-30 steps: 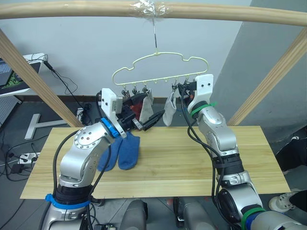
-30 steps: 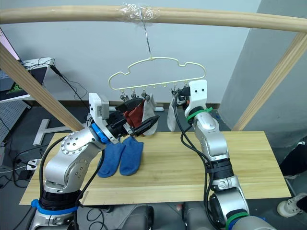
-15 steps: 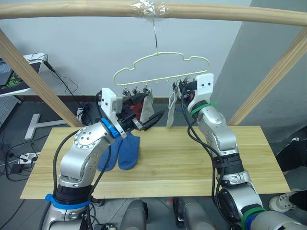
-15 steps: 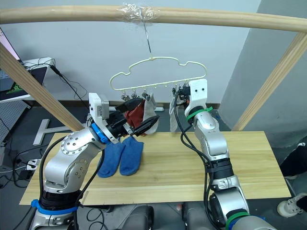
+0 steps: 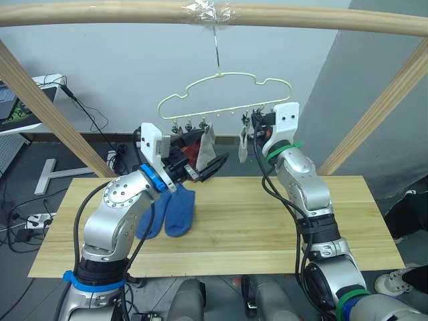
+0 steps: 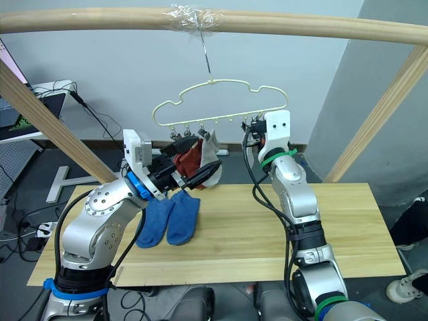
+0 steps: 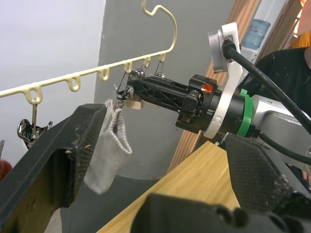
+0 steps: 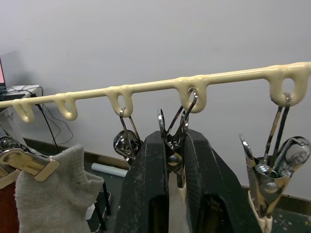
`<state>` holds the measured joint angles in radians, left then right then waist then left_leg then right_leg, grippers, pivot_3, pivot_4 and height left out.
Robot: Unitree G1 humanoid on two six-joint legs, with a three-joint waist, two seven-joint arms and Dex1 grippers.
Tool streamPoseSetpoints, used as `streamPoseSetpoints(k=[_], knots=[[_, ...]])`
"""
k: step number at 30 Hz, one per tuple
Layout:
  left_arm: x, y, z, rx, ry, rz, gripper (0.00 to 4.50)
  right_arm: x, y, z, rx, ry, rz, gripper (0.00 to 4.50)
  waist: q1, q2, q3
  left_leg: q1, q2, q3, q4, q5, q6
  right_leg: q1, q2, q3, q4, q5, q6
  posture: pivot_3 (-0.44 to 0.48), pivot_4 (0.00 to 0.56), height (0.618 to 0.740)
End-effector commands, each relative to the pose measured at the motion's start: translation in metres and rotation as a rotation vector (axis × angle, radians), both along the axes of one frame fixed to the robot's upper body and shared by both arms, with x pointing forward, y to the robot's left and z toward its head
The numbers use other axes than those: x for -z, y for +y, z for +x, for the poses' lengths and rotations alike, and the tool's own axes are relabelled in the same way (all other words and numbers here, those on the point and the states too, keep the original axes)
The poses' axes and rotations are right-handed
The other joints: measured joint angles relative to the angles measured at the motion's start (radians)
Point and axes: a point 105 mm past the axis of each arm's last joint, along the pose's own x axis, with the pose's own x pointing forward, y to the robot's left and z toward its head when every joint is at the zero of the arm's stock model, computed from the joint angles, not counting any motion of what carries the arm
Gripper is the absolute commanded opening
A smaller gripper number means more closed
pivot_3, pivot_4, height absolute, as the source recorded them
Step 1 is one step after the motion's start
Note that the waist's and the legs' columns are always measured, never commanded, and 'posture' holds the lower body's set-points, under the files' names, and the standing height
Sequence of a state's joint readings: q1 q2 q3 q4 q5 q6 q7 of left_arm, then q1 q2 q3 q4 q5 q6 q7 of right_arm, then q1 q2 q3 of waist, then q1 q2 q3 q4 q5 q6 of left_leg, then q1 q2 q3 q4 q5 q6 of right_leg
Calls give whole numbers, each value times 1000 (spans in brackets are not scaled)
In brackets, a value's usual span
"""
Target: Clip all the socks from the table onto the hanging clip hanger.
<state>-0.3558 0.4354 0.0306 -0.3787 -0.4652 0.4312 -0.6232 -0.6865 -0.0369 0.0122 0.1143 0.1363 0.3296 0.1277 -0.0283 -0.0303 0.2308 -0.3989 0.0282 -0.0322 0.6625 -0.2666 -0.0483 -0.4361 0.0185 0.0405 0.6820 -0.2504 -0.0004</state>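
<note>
Pale wood planks form the tabletop (image 5: 267, 221), under a round wooden pole (image 5: 100, 12) from which the clip hanger (image 5: 224, 90) hangs by its hook.

Along the hanger's lower bar, a light grey sock (image 5: 243, 144) hangs from a clip toward the 3 o'clock end. The right hand (image 5: 253, 122) is up at that clip: in the right wrist view its two black fingers (image 8: 146, 184) are pressed together around a metal clip (image 8: 173, 131), with pale fabric showing between them just below it. Another empty clip (image 8: 272, 160) hangs beside it, farther out on the bar.

Toward the middle of the bar a second grey sock (image 5: 205, 146) hangs from its clip, and a rust red sock (image 5: 189, 150) hangs just beside it at its 9 o'clock side, partly hidden behind the left arm. Three more clips (image 5: 187, 124) sit in a row above them.

Two blue socks (image 5: 170, 210) lie flat on the tabletop, side by side and touching, at about 9 o'clock of its centre and below the hanging socks.

The left hand (image 5: 212, 166) is raised above the blue socks, just under the grey and red pair; its fingers (image 7: 63, 145) stand well apart in the left wrist view, gripping nothing.

Behind the frame are a grey wall (image 5: 120, 67), cables on the floor (image 5: 20, 214) and a white stand (image 5: 50, 175).
</note>
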Motion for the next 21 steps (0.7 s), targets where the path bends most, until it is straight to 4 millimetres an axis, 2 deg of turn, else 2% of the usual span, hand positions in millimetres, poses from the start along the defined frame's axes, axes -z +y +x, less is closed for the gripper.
streamPoseSetpoints(k=[1, 4, 5, 7, 21], knots=[[-12, -4, -6, 24, -50, -8, 4500, -19, -1, -3, -9, -65, 22, 118, 0, 0, 0, 0, 0, 0, 0, 0, 0, 0, 0, 0, 0, 0, 0, 64, 202, 740], [-12, -4, -6, 24, -50, -7, 4500, -19, -1, -3, -7, -66, 19, 118, 0, 0, 0, 0, 0, 0, 0, 0, 0, 0, 0, 0, 0, 0, 0, 64, 202, 740], [-12, -4, -6, 24, -50, -7, 4500, -19, -1, -3, -5, -66, 18, 844, 0, 0, 0, 0, 0, 0, 0, 0, 0, 0, 0, 0, 0, 0, 0, 64, 202, 740], [-12, -4, -6, 23, -51, -6, 4500, -19, -2, -2, 2, -66, 12, 1483, 0, 0, 0, 0, 0, 0, 0, 0, 0, 0, 0, 0, 0, 0, 0, 64, 202, 740], [-13, -4, -5, 24, -52, -7, 4500, -20, 0, -1, 0, -69, 15, 1483, 0, 0, 0, 0, 0, 0, 0, 0, 0, 0, 0, 0, 0, 0, 0, 66, 203, 740]])
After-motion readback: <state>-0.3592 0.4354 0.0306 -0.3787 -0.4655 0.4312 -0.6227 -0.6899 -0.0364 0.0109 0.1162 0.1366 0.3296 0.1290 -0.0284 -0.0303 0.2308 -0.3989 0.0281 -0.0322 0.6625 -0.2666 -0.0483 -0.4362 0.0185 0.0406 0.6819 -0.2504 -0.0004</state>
